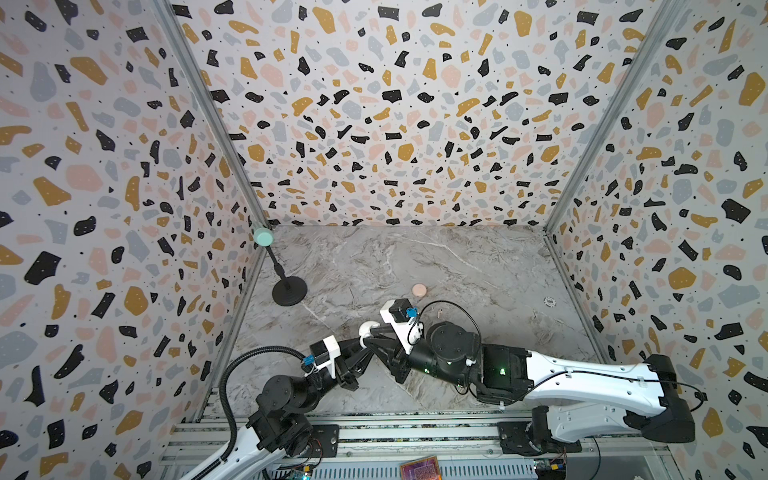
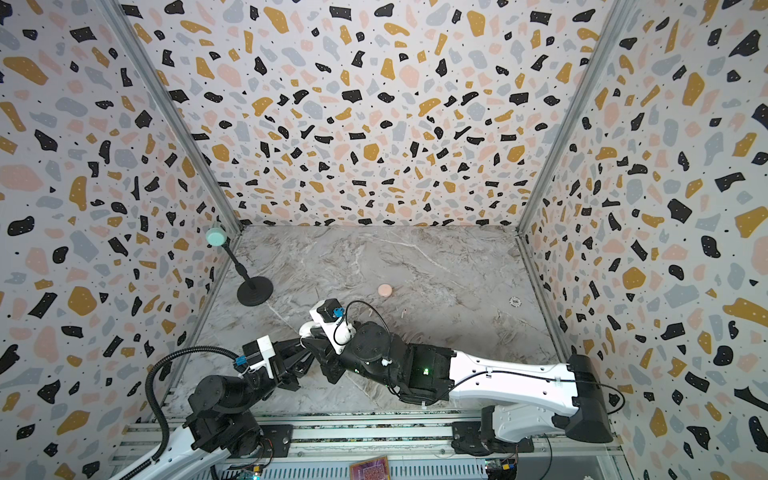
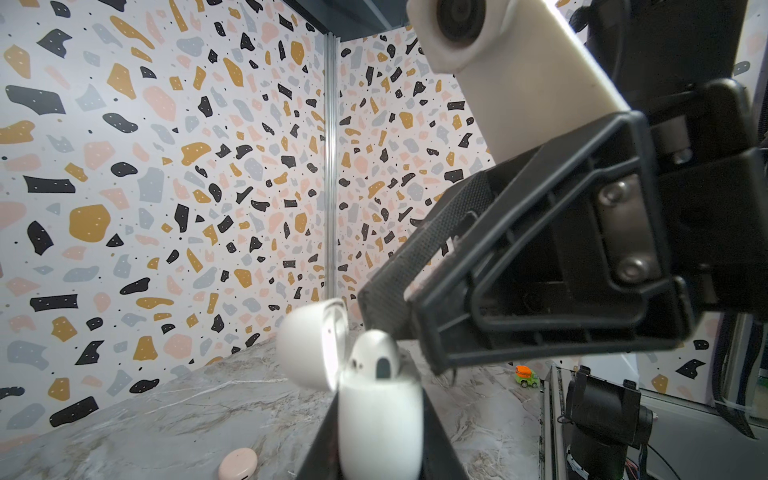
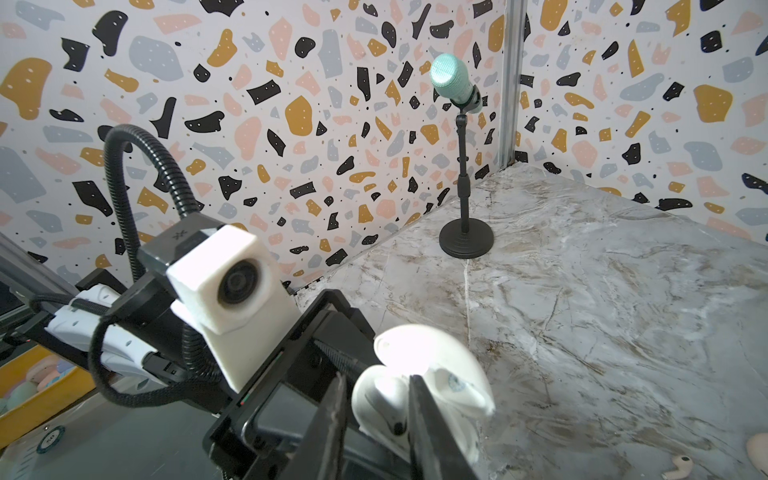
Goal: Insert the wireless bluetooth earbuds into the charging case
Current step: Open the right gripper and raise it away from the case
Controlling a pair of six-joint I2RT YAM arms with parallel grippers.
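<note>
Marble bench (image 1: 457, 257) under terrazzo walls (image 1: 374, 104). Left claw (image 1: 365, 340) grips the open white case (image 3: 379, 415); a white earbud (image 3: 374, 353) sits in its socket. Right claw (image 4: 377, 380) straddles it narrowly; pinching or not, I cannot tell. Best to part gently and lift straight away, with the case held steady, so the earbud is not dragged out.

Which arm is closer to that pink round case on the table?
Right. The right arm, at its wrist, is close beside the pink round case; the left arm lies farther off, front left.
</note>
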